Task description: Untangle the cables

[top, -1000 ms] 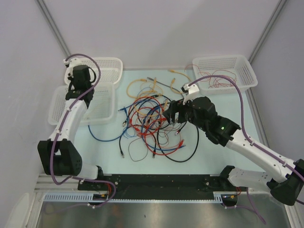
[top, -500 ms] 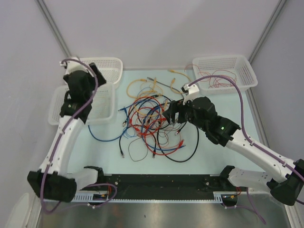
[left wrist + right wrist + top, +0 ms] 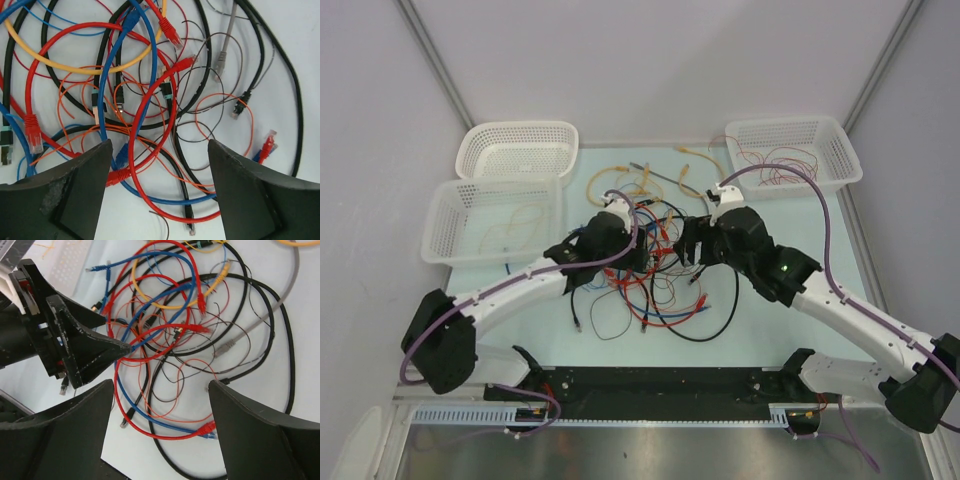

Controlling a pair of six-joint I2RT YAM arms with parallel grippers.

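Observation:
The cables (image 3: 660, 290) lie in one tangle on the pale tabletop: red, blue, black, yellow and thin orange strands, many with plug ends. My left gripper (image 3: 628, 252) hangs open over the tangle's left side. Its wrist view shows open jaws (image 3: 160, 145) with a red loop (image 3: 135, 130) and a blue cable (image 3: 102, 100) on the table between them, nothing gripped. My right gripper (image 3: 686, 246) is open over the right side. Its jaws (image 3: 161, 384) frame a red loop (image 3: 150, 432). The left gripper's fingers (image 3: 85, 352) show there too.
Two white baskets stand at the back left (image 3: 520, 150) (image 3: 445, 215), the nearer one holding a thin orange wire. A third basket (image 3: 835, 150) at the back right holds thin red wires. Loose yellow cables (image 3: 610, 180) lie behind the tangle.
My left arm has swung from above the left baskets down to the tangle, and its gripper has opened. The right arm has barely moved.

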